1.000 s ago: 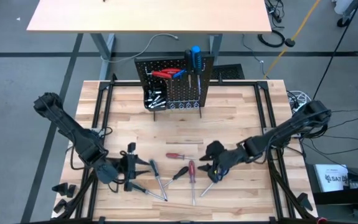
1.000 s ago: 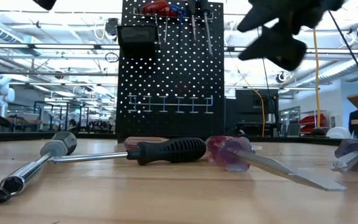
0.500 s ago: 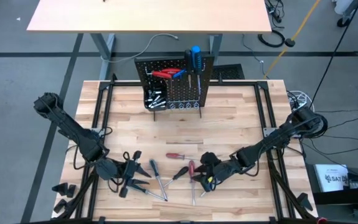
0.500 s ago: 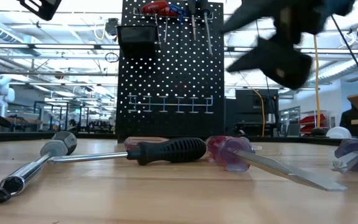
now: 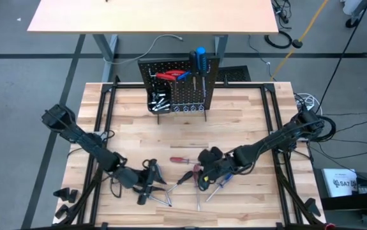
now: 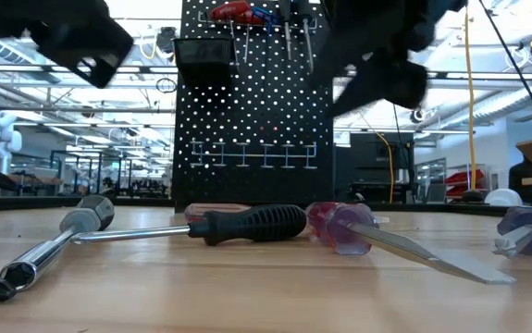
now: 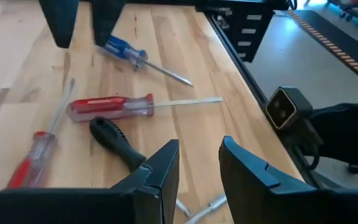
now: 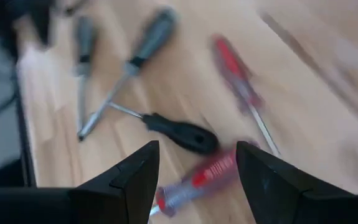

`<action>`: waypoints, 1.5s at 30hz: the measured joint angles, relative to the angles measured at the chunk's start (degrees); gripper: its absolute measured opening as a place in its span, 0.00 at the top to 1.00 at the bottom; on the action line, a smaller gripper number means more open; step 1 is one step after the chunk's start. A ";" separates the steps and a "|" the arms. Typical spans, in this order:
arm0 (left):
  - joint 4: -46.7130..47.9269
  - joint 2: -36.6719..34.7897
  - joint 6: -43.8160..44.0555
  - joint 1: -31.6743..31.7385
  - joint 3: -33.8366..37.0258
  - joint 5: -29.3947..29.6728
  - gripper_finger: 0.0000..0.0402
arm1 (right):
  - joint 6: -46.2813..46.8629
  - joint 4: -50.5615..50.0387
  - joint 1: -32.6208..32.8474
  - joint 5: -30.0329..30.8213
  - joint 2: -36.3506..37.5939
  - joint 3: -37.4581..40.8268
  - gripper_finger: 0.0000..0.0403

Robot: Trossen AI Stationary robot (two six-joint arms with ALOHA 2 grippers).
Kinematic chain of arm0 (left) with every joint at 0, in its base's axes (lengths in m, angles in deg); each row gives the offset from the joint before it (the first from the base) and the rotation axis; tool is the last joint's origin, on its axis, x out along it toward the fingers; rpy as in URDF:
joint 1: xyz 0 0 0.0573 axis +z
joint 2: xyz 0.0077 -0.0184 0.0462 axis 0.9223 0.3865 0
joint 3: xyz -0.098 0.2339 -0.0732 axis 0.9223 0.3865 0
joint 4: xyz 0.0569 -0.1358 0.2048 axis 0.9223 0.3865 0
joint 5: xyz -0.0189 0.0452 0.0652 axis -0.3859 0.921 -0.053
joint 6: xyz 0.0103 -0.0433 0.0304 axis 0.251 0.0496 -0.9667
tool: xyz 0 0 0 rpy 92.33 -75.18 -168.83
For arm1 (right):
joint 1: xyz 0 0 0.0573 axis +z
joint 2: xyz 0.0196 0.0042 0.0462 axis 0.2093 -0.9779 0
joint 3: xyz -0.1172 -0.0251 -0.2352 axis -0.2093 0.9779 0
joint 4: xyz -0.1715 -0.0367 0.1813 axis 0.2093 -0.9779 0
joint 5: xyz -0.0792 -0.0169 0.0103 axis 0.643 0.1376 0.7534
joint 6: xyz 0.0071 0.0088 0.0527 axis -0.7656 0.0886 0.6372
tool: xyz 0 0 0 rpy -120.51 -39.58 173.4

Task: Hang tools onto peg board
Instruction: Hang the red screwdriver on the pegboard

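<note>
Both of your arms are low over the same cluster of loose tools near the front of the surface (image 5: pixel 234 121). The left gripper (image 5: pixel 150 185) has its fingers parted and empty, hovering beside the grey-handled drivers (image 5: pixel 157 172). The right gripper (image 5: pixel 203 176) also has its fingers spread with nothing between them, above the black-handled screwdriver (image 8: pixel 182 134) and the clear red one (image 8: pixel 194 180).

Risks:
- The two grippers stand near each other; if both reach in together, they could collide or knock tools aside.
- The tools lie crossed and close-packed; closing on one may catch a neighbour's shaft, so you lift two or drag one off.
- The round handles look likely to roll if nudged.

The peg board (image 5: pixel 180 86) stands well apart at the back, already carrying pliers and screwdrivers, so a weak grip could drop a tool on the way there.
</note>
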 joint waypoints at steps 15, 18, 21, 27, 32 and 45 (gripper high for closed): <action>2.48 1.39 -1.44 7.00 -0.04 -4.66 0.71 | 9.80 0.03 1.27 2.16 -0.20 -0.03 0.49; 7.88 -1.21 -0.32 7.02 -0.04 0.11 0.71 | 17.48 -0.46 0.42 2.13 -0.22 -0.01 0.49; 13.99 -4.47 1.59 7.02 -0.04 6.45 0.71 | 20.13 -0.44 0.35 1.84 -0.22 -0.01 0.49; 16.98 -7.76 2.99 6.51 -0.04 9.85 0.71 | 25.24 -0.33 0.48 1.48 -0.78 -0.01 0.49; 17.90 -7.76 2.97 5.92 -0.04 9.85 0.71 | 27.51 -0.26 0.48 -2.07 -4.73 -2.12 0.49; 21.33 -7.74 3.08 5.68 -0.04 9.63 0.71 | 27.23 -24.20 2.82 -4.08 -20.32 -22.49 0.49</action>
